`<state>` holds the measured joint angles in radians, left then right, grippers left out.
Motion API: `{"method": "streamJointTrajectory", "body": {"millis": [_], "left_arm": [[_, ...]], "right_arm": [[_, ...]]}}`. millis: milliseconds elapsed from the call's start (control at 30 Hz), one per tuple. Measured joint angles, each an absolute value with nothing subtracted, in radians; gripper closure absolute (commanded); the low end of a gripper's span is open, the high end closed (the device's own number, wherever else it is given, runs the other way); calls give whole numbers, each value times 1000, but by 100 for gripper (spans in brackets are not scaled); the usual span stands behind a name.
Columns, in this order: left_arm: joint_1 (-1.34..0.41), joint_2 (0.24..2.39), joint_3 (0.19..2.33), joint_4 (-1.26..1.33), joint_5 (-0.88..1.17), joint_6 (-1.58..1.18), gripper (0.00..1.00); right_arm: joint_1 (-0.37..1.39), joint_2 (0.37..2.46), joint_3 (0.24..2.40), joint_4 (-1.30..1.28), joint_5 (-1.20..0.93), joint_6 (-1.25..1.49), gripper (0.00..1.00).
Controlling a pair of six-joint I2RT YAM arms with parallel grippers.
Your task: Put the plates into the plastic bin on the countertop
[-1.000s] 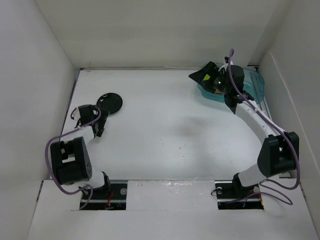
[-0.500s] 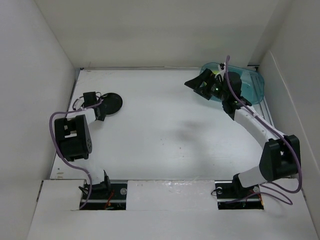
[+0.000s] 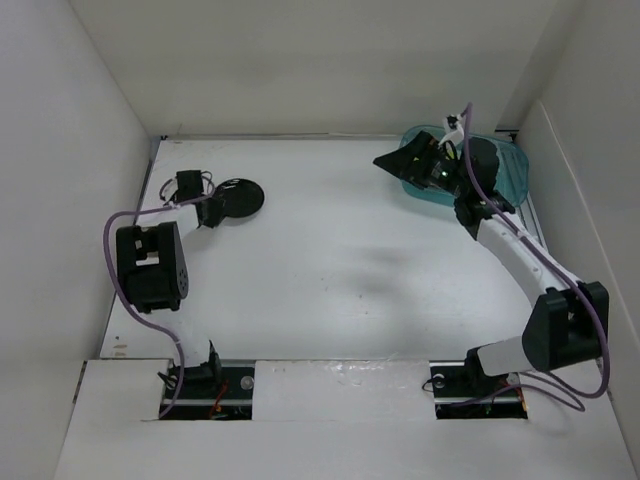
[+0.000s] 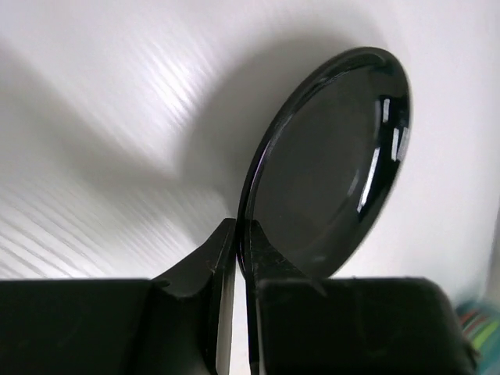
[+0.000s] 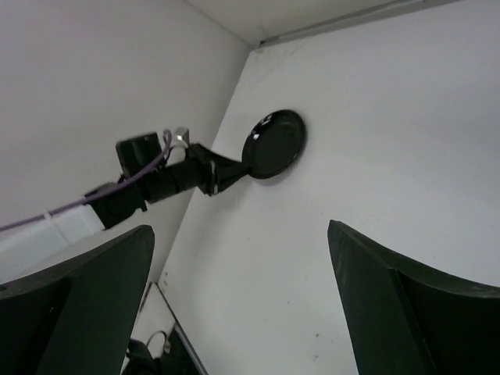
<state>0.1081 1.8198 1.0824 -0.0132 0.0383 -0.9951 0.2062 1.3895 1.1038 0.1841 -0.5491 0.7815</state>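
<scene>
A black plate (image 3: 241, 200) is at the far left of the white countertop (image 3: 330, 260). My left gripper (image 3: 212, 208) is shut on its near-left rim. In the left wrist view the plate (image 4: 328, 164) stands tilted over its shadow, its edge pinched between my left gripper's (image 4: 242, 238) jaws. The teal plastic bin (image 3: 505, 170) sits at the far right corner; my right arm hides what is inside it. My right gripper (image 3: 405, 163) hangs open at the bin's left end, holding nothing. Its wrist view looks across to the plate (image 5: 273, 144) and the left gripper (image 5: 228, 170).
White walls (image 3: 100, 130) close in the countertop on the left, back and right. The left arm's purple cable (image 3: 115, 235) loops beside its elbow near the left wall. Both arm bases (image 3: 200, 385) sit at the near edge.
My left gripper reached the black plate and shut on its rim, and the plate shifted slightly right. The right gripper stayed open and drifted a little by the bin's left end.
</scene>
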Motion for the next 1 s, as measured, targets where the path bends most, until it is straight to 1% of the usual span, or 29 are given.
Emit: {"method": "streamJointTrajectory", "body": {"millis": [67, 200, 333, 500, 567, 667, 700, 767, 800, 833, 867, 900, 933, 1000], "left_arm": [[39, 1788, 1108, -55, 33, -942, 100], [-167, 1731, 1206, -131, 19, -845, 100], [-325, 1645, 1231, -142, 54, -796, 100], [-355, 1575, 1231, -157, 120, -765, 100], [-351, 1563, 1231, -148, 171, -759, 100], [-344, 1556, 1224, -111, 274, -748, 100], [-344, 1556, 1223, -97, 313, -744, 100], [-345, 1557, 1215, -67, 381, -739, 100], [-345, 1557, 1207, -44, 418, -738, 100], [-345, 1557, 1198, -22, 445, -738, 100], [-346, 1557, 1189, -6, 464, -736, 85], [-346, 1557, 1182, -3, 471, -731, 51], [-346, 1557, 1176, -20, 462, -722, 1], [-339, 1560, 1181, -48, 453, -725, 0]], "right_arm": [[237, 1449, 1145, 181, -572, 751, 4], [278, 1566, 1200, 174, -616, 685, 5], [281, 1626, 1202, 147, -576, 634, 5], [276, 1641, 1199, 140, -544, 596, 6], [275, 1651, 1199, 141, -542, 587, 8], [275, 1684, 1199, 150, -559, 583, 13], [275, 1697, 1199, 158, -570, 584, 16], [274, 1732, 1199, 178, -597, 596, 32], [274, 1748, 1199, 187, -613, 604, 42], [274, 1763, 1198, 197, -628, 616, 69], [274, 1774, 1198, 208, -646, 628, 93], [273, 1781, 1197, 219, -661, 638, 100], [266, 1784, 1195, 230, -685, 670, 100], [258, 1784, 1187, 260, -681, 698, 100]]}}
